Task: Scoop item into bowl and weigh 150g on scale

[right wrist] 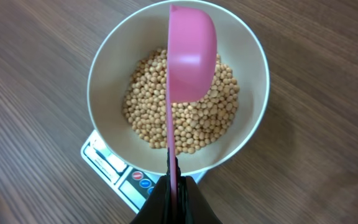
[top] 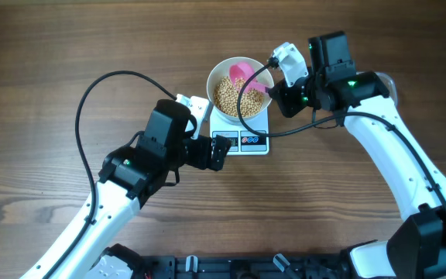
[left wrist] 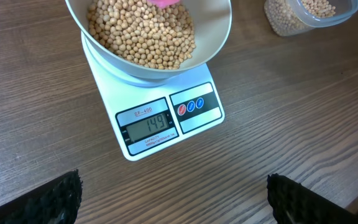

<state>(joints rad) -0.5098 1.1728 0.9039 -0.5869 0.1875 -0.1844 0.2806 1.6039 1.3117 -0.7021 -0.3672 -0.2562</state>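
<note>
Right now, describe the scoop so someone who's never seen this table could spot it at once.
On the wooden table sits a white scale carrying a white bowl of tan beans. Over those beans is the scoop, its thin handle pinched in the right hand. It is the only pink thing among white and tan neighbours.

Matt wood-grain table (top: 53, 62), smooth wht bowl (right wrist: 114, 74), glossy pink plastic scoop (right wrist: 191, 56), matt tan beans (right wrist: 148, 106), plastic scale (left wrist: 201, 81)

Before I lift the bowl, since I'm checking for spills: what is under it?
The white scale sits under the bowl. Its display and buttons show in front; the weighing surface beneath the bowl is covered, so anything lying there cannot be seen.
</note>
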